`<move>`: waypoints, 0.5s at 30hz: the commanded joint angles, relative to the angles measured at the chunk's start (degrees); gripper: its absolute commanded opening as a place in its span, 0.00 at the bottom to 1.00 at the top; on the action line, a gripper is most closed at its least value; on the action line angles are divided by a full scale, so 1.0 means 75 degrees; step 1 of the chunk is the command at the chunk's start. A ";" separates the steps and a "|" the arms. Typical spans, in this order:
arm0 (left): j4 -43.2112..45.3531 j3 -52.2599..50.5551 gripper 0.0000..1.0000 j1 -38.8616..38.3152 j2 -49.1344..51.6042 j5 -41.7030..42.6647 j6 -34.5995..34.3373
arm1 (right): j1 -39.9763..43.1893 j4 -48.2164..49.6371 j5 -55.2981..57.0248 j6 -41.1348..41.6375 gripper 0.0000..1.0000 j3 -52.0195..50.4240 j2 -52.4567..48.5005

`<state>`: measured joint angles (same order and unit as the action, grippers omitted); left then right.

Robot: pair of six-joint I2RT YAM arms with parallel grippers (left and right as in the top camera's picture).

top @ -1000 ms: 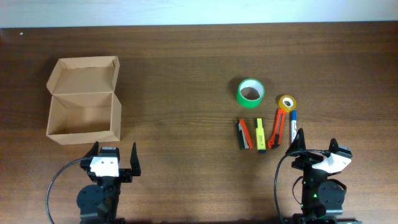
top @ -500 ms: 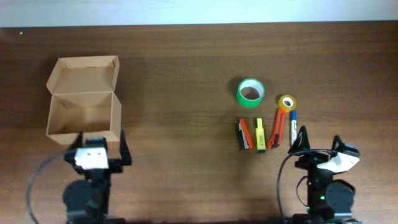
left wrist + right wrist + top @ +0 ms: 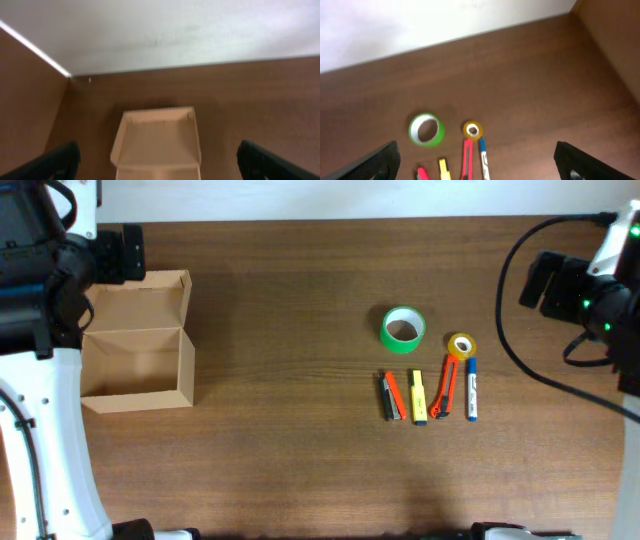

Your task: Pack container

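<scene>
The container (image 3: 135, 350) is an open, empty tan cardboard box at the table's left, with its flap lid (image 3: 140, 298) folded back. It also shows in the left wrist view (image 3: 157, 142), below and ahead of my left gripper (image 3: 159, 169), which is open and empty. My left arm (image 3: 55, 255) hangs high over the box's left side and hides that edge. My right gripper (image 3: 481, 167) is open and empty, high above a green tape roll (image 3: 426, 129), a small yellow tape roll (image 3: 472, 130), a red cutter (image 3: 467, 160) and a blue pen (image 3: 483, 159).
Right of centre lie the green tape roll (image 3: 403, 329), yellow tape roll (image 3: 461, 345), red cutter (image 3: 445, 388), blue pen (image 3: 472, 388), yellow highlighter (image 3: 418, 397) and red and black stapler. My right arm (image 3: 585, 285) is at the far right. A white wall borders the table's back edge.
Both arms have lifted from their low rest at the front edge, the left now over the box, the right at the far right. The box and the items have not moved.
</scene>
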<state>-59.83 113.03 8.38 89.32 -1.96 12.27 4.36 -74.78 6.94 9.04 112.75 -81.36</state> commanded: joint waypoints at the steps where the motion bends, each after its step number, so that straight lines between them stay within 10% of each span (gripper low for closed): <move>1: -0.0493 0.0096 1.00 0.0067 0.0052 0.0029 0.0093 | 0.0044 -0.0329 -0.0131 -0.0189 0.99 0.0160 -0.0367; 13: -0.0734 -0.0889 1.00 0.0504 0.1923 0.0752 0.0122 | 0.0379 -0.0017 -0.0259 -0.0015 0.99 -0.0912 -0.2256; 15: -0.1003 -0.1207 0.81 0.0440 0.2127 0.0752 -0.0041 | 0.0778 0.0248 -0.0303 0.0213 0.99 -0.1250 -0.2445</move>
<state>-65.78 106.52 11.73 102.87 2.66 12.38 7.53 -73.73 3.36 8.62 105.30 -98.45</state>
